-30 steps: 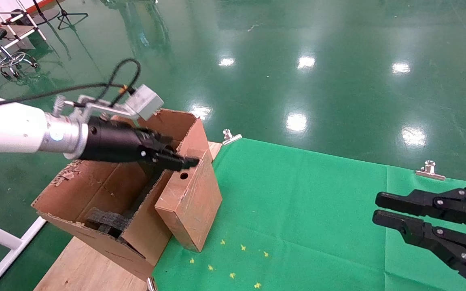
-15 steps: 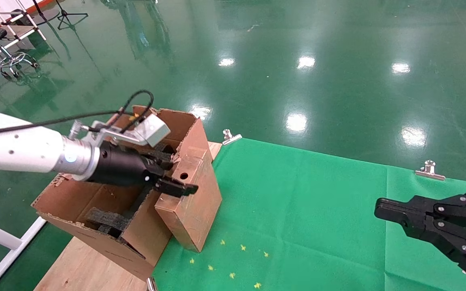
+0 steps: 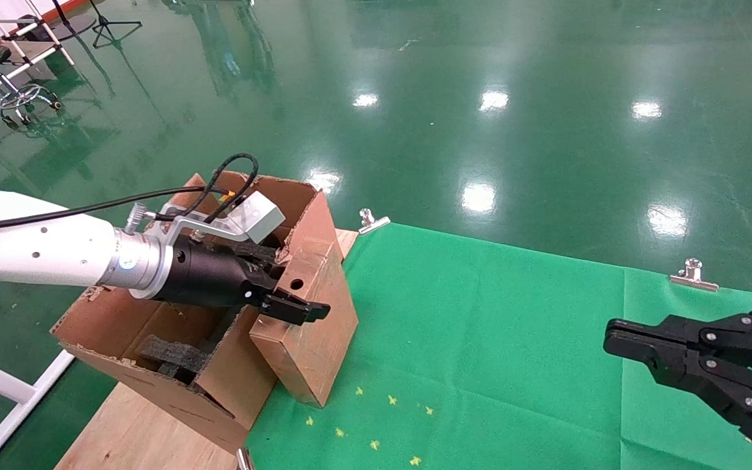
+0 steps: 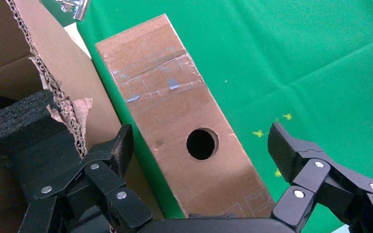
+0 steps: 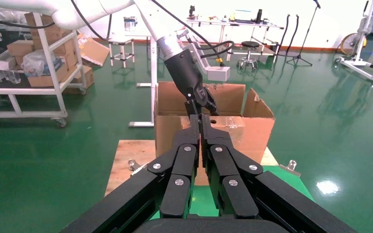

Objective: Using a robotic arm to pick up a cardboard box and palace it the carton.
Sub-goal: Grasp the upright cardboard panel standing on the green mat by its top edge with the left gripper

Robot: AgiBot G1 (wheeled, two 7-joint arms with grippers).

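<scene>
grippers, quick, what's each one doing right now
Left gripper: open, fingers straddling the cardboard box, not yet gripping it.
Right gripper: shut, holding nothing, parked at the right.

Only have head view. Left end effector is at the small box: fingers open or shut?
Observer: Open. The left end effector straddles the cardboard box, one finger on each side, neither touching.
Operator: Which face is it over?
Observer: The narrow face with the round hole and the clear tape.
Operator: Right arm?
Observer: Parked; right end effector shut, aimed at the carton.
</scene>
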